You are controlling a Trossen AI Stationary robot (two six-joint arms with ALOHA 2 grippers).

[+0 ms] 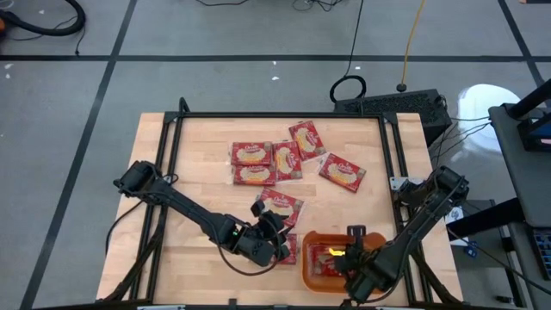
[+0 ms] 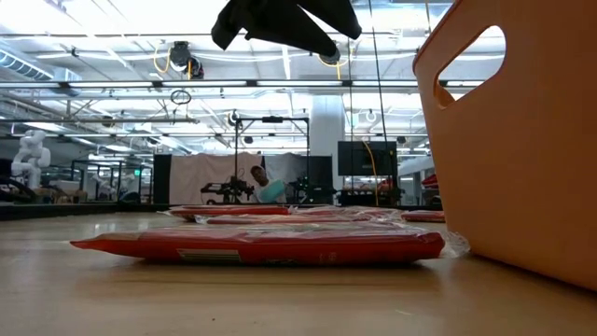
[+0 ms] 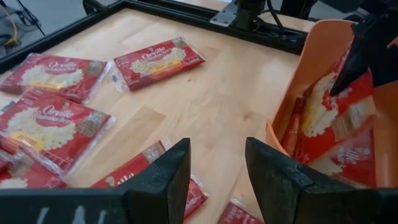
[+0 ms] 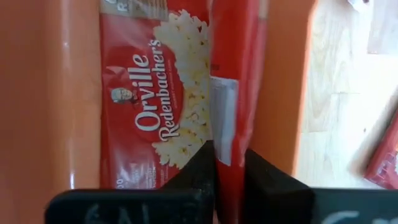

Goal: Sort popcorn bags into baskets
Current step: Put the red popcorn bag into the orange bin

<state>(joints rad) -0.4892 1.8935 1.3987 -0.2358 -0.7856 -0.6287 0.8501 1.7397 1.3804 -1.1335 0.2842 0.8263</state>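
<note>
The popcorn bag lying flat in the orange basket [image 4: 56,93] reads "Orville Redenbacher's" in cream script over a picture of popped corn, with a small portrait beside the name [image 4: 155,118]. On the table [image 3: 224,106], two loose bags show the word "Orville" on their labels, one near the far frame [image 3: 158,60] and one closer to the left hand [image 3: 43,127]; the smaller print on them is too fine to read.

The right hand [image 4: 229,168] is over the basket [image 1: 312,267] at the near right part of the table. Its two dark fingers are closed on the edge of a red bag [image 4: 231,81] that stands on its edge inside the basket, just beside the flat bag and against the basket's wall. A silver seam strip runs down the pinched edge.

The left hand [image 3: 214,168] hangs just beside the basket, on its left, with its fingers apart and nothing between them. A bag [image 3: 134,174] lies on the table directly under it, partly hidden by the fingers. The basket's wall [image 3: 305,68] stands close ahead of this hand, with bags leaning inside.

The other bags lie in a loose group [image 1: 275,159] toward the middle and far side of the table, several overlapping, one [image 1: 343,172] a little apart to the right.
</note>
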